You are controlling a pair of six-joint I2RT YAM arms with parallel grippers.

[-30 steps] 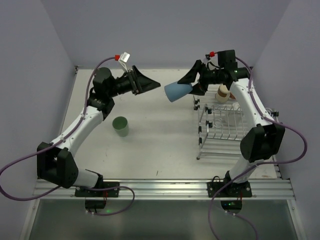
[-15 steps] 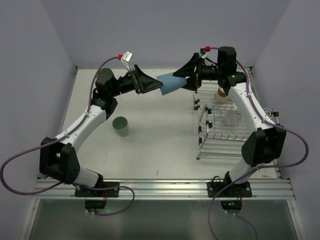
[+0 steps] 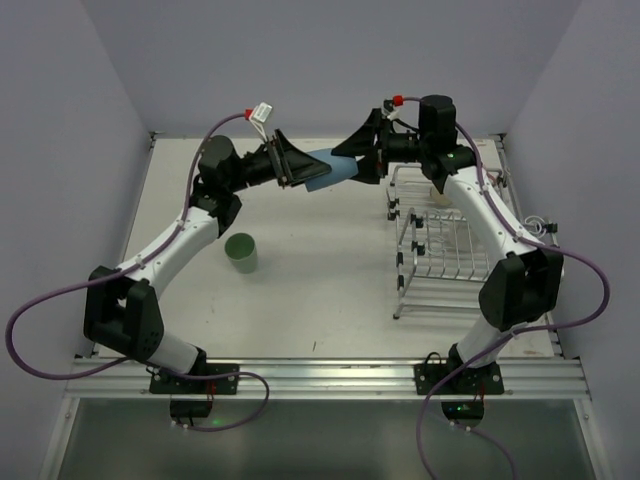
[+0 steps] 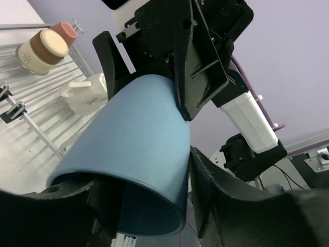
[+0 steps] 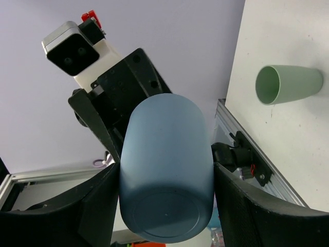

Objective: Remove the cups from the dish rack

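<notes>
Midair handover | right gripper (image 3: pixel 354 164) clamped on blue cup (image 3: pixel 327 168) | left gripper (image 3: pixel 300 171) jaws at its rim, grip cannot be told | risk: early release drops cup onto table (image 3: pixel 330 270)

Open tabletop (image 3: pixel 330 280) near centre, pale green cup (image 3: pixel 241 252) left, dish rack (image 3: pixel 445 250) right, light blue cup (image 3: pixel 325 168) aloft at far centre

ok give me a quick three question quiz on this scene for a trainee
1. True or false: the pale green cup lies on its side.
2. Which cup hangs between the left claw and right claw? A white B light blue cup C cream-tan
3. Fill in: the right claw grips that cup by its ___ end.
Key: 1 false, it stands upright on the table. 2 B. 3 base, the closed one.
</notes>
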